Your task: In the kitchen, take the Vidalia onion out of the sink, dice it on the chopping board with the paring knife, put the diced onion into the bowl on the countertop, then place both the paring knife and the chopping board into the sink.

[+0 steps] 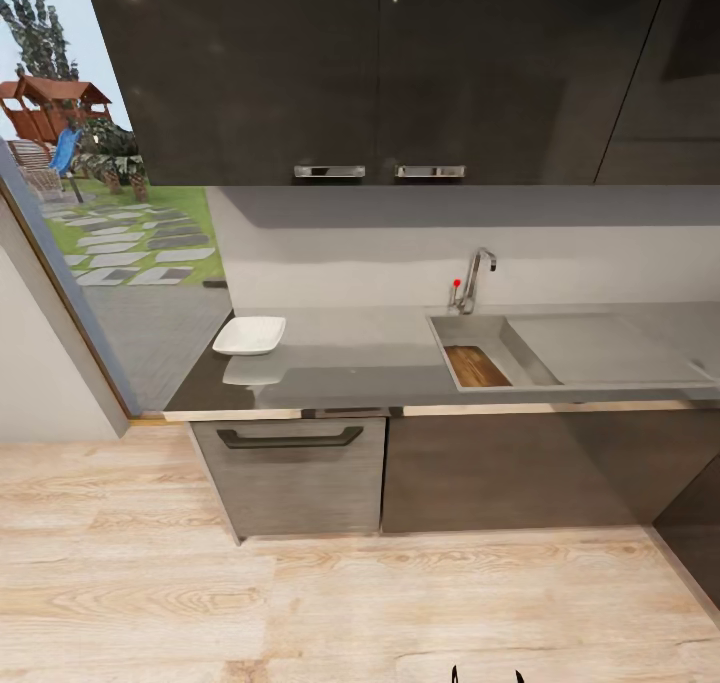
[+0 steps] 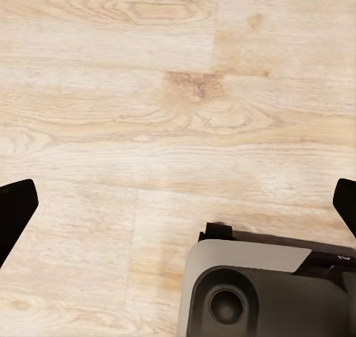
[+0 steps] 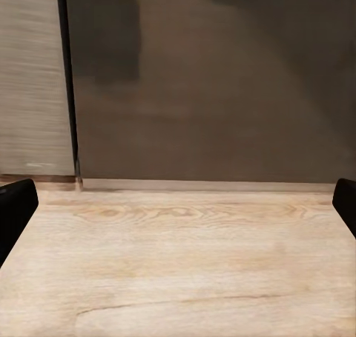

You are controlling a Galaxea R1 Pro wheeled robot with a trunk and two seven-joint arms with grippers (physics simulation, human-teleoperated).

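Across the floor in the head view runs the dark grey countertop (image 1: 350, 358). The white bowl (image 1: 249, 336) sits at its left end. The sink (image 1: 524, 351) is set in to the right, and the brown chopping board (image 1: 476, 366) lies inside it. The Vidalia onion is out of view, and I cannot make out the paring knife. A tiny red-tipped thing (image 1: 456, 286) stands by the faucet (image 1: 478, 275), too small to identify. My left gripper (image 2: 178, 211) is open over bare wooden floor. My right gripper (image 3: 178, 211) is open, low and facing the cabinet fronts.
Grey cabinets (image 1: 300, 473) with a dark handle stand under the worktop, and dark wall cupboards (image 1: 380, 73) hang above it. A glass door (image 1: 110, 233) to a garden is at the left. Light wooden floor (image 1: 350, 603) lies between me and the counter. My own grey base (image 2: 259, 292) is beneath the left gripper.
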